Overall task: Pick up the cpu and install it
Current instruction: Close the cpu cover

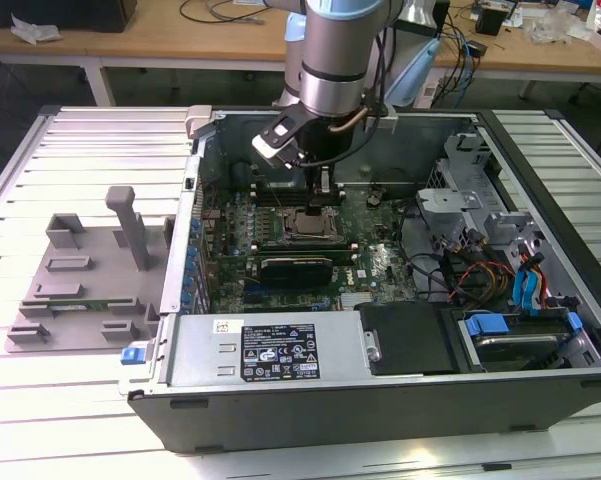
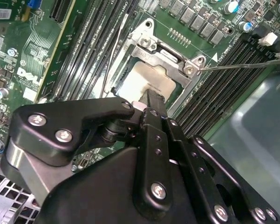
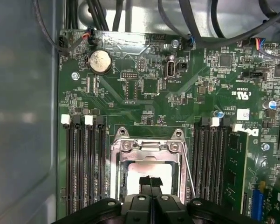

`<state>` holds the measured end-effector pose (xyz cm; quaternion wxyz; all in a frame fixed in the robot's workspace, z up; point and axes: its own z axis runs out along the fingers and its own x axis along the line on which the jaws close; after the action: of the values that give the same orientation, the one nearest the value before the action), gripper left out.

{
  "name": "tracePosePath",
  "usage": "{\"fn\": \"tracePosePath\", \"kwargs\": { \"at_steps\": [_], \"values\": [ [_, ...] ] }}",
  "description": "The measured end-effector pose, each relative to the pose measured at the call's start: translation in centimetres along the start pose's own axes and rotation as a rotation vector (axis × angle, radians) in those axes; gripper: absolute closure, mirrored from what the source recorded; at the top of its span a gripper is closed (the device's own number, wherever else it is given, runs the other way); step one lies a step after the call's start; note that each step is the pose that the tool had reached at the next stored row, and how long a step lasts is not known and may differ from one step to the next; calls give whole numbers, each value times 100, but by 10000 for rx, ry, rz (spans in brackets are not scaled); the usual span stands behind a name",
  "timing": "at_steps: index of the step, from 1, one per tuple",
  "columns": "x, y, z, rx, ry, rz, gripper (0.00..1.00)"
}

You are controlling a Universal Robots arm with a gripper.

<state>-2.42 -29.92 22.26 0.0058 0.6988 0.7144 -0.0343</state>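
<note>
step in hand: looks like the install end of the job, not the pickup — the cpu [image 3: 133, 175] is already lying flat inside the socket frame [image 3: 146, 145] on the motherboard [image 3: 149, 102]

end effector: [image 3: 150, 181] fingers clenched together, no gap that I can see and nothing between them. The tips are right at the cpu's top face. Touching or just above, I can't say.

where it's all happening: down inside the open PC case [image 1: 400, 400], with the arm [image 1: 335, 50] reaching in from above

what the next move calls for (my guess): the chip sitting square and level in the frame, plus a straight path that stays off the thin retention levers [image 2: 242, 65] beside the socket

counts: one arm, one end effector, one cpu, one socket frame, two levers, one coin cell [image 3: 99, 61]

memory slots: [image 3: 84, 163] two banks — one on each side of the socket

off to the side: one grey tray [image 1: 75, 285] on the counter [image 1: 80, 150], outside the case at the exterior view's left
</note>
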Motion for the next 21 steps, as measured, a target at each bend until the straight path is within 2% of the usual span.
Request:
{"fn": "tracePosePath", "kwargs": {
  "at_steps": [4,10,15,18,21],
  "values": [
    [3,-10,41,-1,-1,0,89],
    [10,-30,157,-1,0,-1,89],
    [8,-46,222,16,-27,-1,89],
    [6,-52,212,19,-31,0,89],
    [14,-61,181,-41,20,2,89]
  ]
}}
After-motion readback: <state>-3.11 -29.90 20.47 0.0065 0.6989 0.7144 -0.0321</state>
